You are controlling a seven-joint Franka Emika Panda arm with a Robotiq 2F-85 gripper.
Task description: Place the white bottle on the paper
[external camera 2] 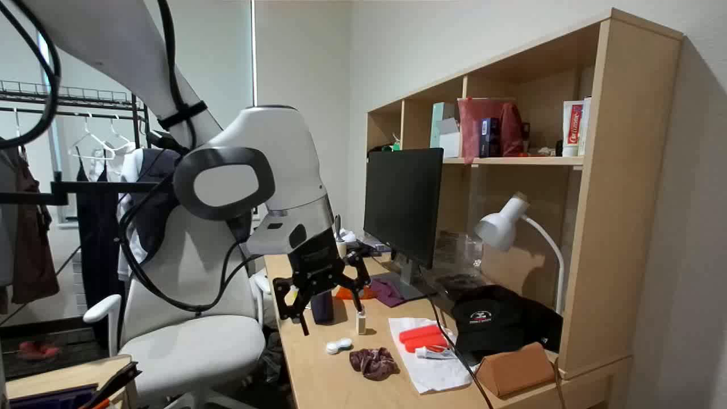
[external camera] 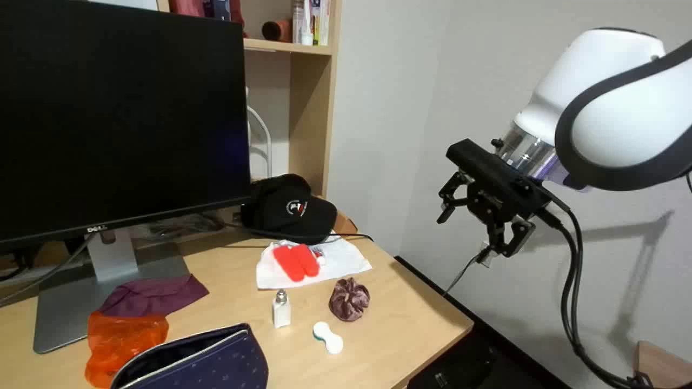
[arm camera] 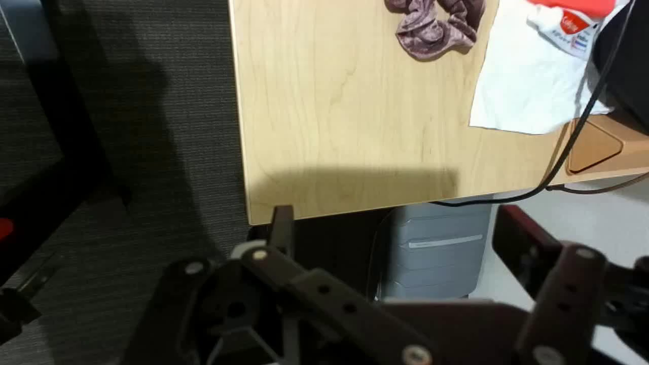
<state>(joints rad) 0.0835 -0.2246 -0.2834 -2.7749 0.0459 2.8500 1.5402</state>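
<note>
Fingers (arm camera: 282,228) stand wide apart, nothing between them. We find the white bottle (external camera: 281,312) upright on the desk (external camera: 232,289), at seven o'clock from the paper (external camera: 344,259) in an exterior view. We judge that an off-centre approach could knock it over, and that setting it on the paper's red pieces (external camera: 289,263) could leave it tilted.

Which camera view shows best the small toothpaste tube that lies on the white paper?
The wrist view: the toothpaste tube looks largest there, its print partly readable. Both exterior views show it smaller, beside two red objects, its print too small to read.
</note>
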